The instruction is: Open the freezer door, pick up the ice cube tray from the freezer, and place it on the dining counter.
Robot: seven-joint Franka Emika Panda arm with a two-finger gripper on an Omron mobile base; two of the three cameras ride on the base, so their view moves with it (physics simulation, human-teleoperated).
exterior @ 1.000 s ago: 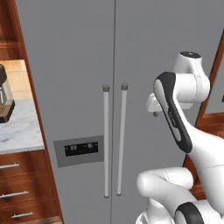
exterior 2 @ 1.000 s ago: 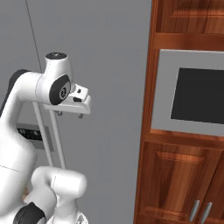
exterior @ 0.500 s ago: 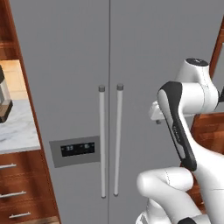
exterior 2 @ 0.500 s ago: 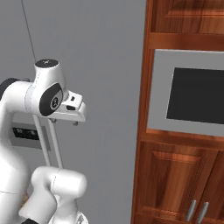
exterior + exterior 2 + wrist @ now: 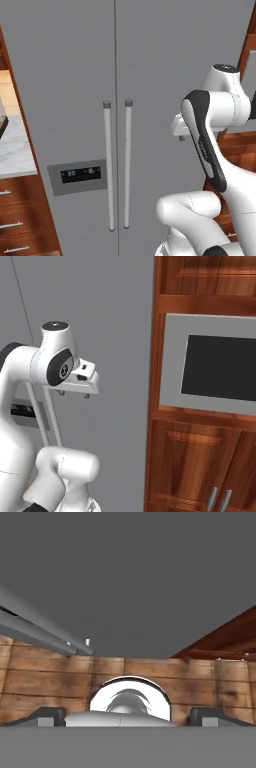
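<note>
The freezer door (image 5: 60,100) is closed; its dark display panel (image 5: 78,174) sits low and its long bar handle (image 5: 107,165) runs beside the seam. To the right is the wider door (image 5: 170,60) with its own handle (image 5: 127,165). My gripper (image 5: 73,393) hangs in front of the wider door, apart from both handles and pointing down. It is open and holds nothing, with its tips (image 5: 47,714) far apart. The hand view has both handles (image 5: 40,634) at its left. The ice cube tray is hidden behind the door. The dining counter is out of view.
A marble worktop (image 5: 15,150) over wooden drawers (image 5: 15,220) stands left of the fridge. On the right is a tall wooden cabinet (image 5: 200,456) with a built-in oven (image 5: 220,368). Wooden floor (image 5: 50,672) lies below the hand.
The whole scene has slid left in both base views, so the camera has moved right. The arm keeps much the same pose and the doors stay closed.
</note>
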